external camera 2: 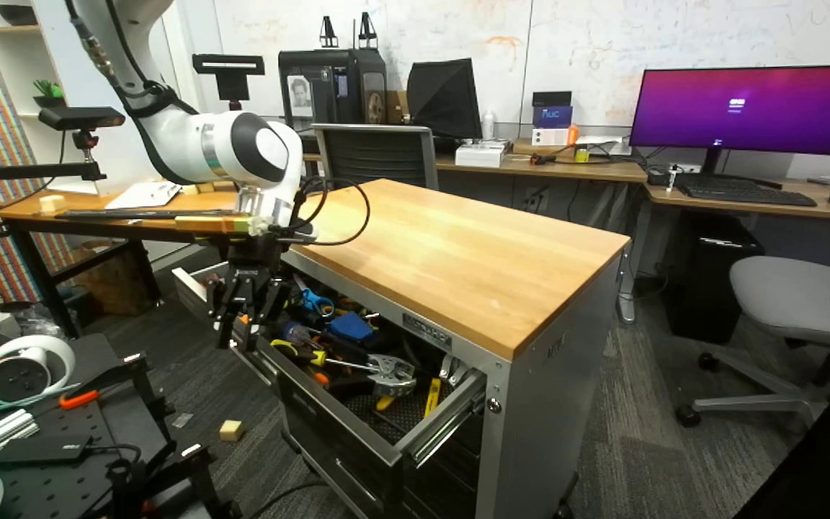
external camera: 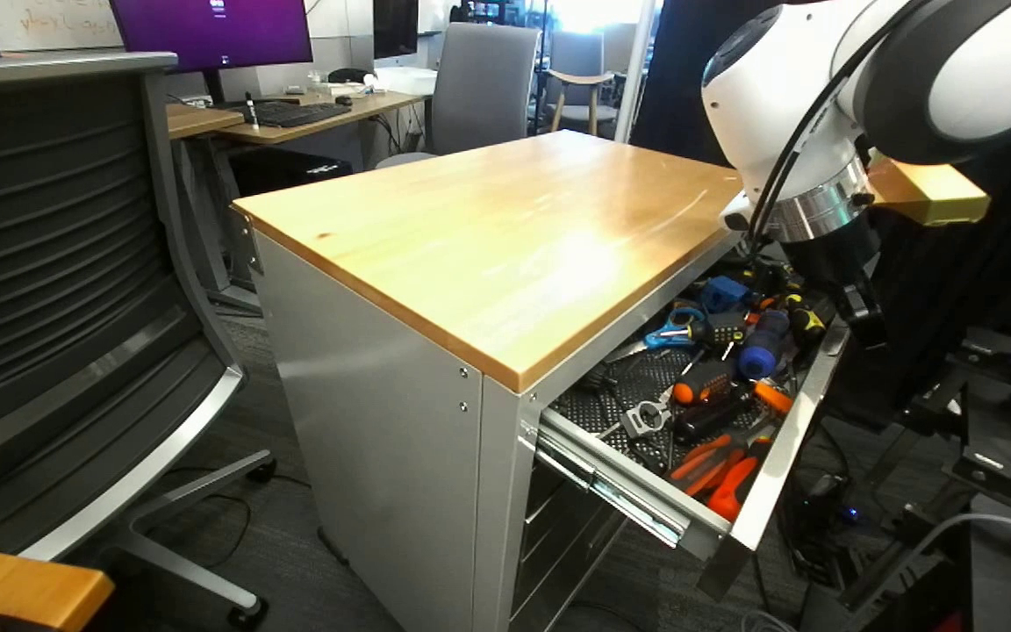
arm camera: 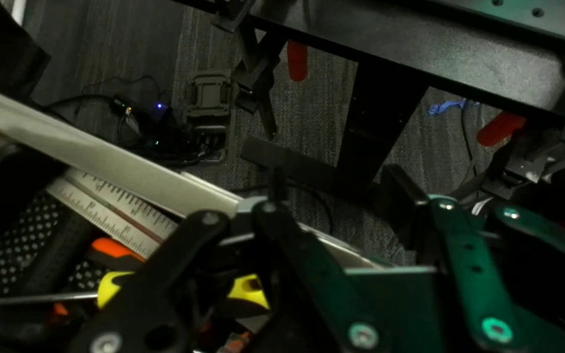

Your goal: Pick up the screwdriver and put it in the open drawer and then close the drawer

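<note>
The metal drawer [external camera: 791,448] stands open and full of tools; its front also shows in an exterior view [external camera 2: 343,414] and its rim in the wrist view [arm camera: 115,162]. A yellow-and-black-handled screwdriver [external camera 2: 301,353] lies in it near the front, partly behind the fingers in the wrist view [arm camera: 108,289]. An orange-and-black screwdriver handle [external camera: 703,384] lies there too. Which screwdriver is meant, I cannot tell. My gripper [arm camera: 339,196] is open with nothing between its fingers but part of the drawer rim below. It hangs at the drawer's front edge [external camera 2: 240,328]; contact cannot be told.
The wooden cabinet top [external camera: 488,228] overhangs the drawer's back. Blue scissors [external camera: 677,329], a blue-handled tool [external camera: 764,347] and red-orange pliers [external camera: 725,474] lie in the drawer. A black perforated cart [external camera 2: 62,461] stands in front of the cabinet. A wood block [external camera 2: 230,430] lies on the floor.
</note>
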Robot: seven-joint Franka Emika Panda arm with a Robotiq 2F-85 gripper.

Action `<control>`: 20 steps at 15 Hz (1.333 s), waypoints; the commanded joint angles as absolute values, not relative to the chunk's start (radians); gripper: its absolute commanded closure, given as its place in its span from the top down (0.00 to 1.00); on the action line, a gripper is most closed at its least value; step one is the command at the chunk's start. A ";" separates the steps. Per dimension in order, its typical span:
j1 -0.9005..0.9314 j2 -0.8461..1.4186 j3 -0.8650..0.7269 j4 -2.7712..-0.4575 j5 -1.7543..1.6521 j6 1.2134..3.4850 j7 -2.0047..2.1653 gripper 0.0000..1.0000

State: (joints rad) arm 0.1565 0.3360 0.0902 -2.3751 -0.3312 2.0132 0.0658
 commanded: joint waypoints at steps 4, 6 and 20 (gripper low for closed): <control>0.171 0.409 0.045 -2.323 -0.293 2.135 0.362 0.00; 0.191 0.431 0.038 -2.299 -0.311 2.170 0.460 0.00; 0.348 0.475 -0.046 -2.152 -0.739 2.310 1.116 0.00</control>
